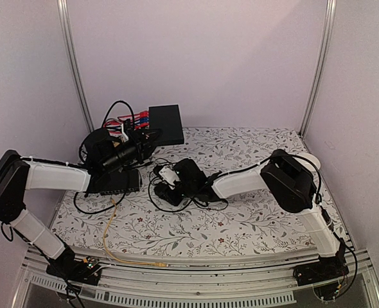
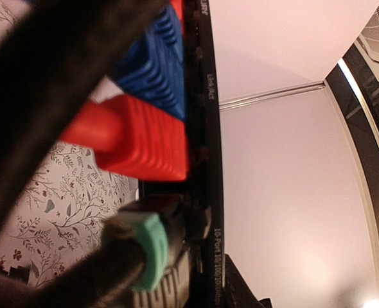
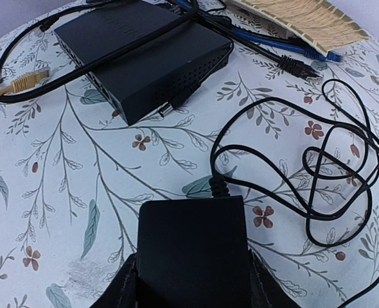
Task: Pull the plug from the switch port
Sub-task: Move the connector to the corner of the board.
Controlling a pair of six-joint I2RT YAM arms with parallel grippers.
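Plugs crowd the left wrist view: a red plug [image 2: 144, 144], a blue plug [image 2: 154, 70] above it and a green-booted plug [image 2: 148, 247] below it sit side by side in the thin edge of the matte-black switch [image 2: 205, 160]. In the top view the switch is held up in the air at the back left, apart from the dark grey box [image 1: 115, 183] with the yellow cable [image 1: 109, 224]. The switch port belongs to that row and is hidden behind the boots, so which plug is meant cannot be told. The left gripper [image 1: 133, 136] hangs just beside the plugs. Dark blurred shapes fill the near side of its own camera, and its claw is closed on the switch. The right gripper [image 3: 193, 289] is well apart from the switch, its claw pressed against both sides of a black power brick [image 3: 193, 237] lying on the floral cloth. Done well, the pull would likely call for a hold on the plug's ribbed boot rather than its cable, with any latch tab squeezed down first. The draw should then run straight out along the port's axis, away from the switch edge. The neighbouring plugs sit tight alongside, so the fingers need to close on one boot only. The switch is held by the left gripper, so a slow, steady pull should help keep it from sliding along.
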